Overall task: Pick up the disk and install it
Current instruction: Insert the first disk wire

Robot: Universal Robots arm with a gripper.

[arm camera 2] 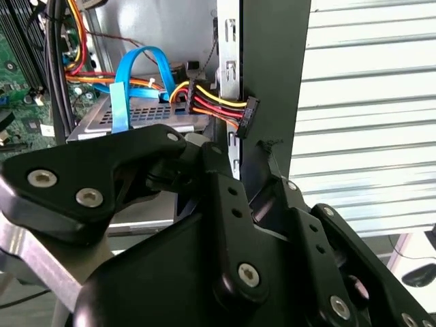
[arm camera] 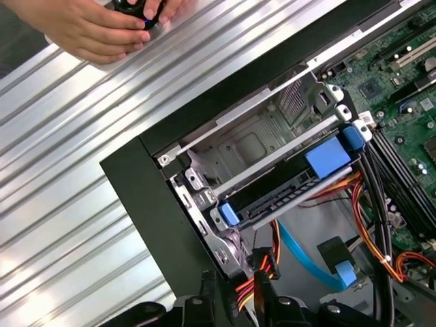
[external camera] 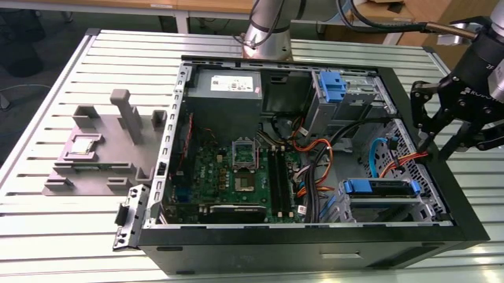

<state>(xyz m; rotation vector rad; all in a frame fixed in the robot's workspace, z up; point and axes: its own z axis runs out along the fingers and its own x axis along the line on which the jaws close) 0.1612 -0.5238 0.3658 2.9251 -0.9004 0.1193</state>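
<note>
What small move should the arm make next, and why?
Probably slide the tool inward, toward the disk. The tool hangs open and empty at the case wall, while the disk sits in its cage just inside that wall. Orange cables run close by, so a short, careful sideways move seems right.

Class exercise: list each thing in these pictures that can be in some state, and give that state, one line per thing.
Computer case: side open, insides exposed.
Disk: in its blue carrier, sitting in the drive cage, not gripped.
Pincer: open, empty, by the case wall at the exterior view's right.
Power connector: apparently unplugged, end free.
Person's hands: closed on a small dark object.
</note>
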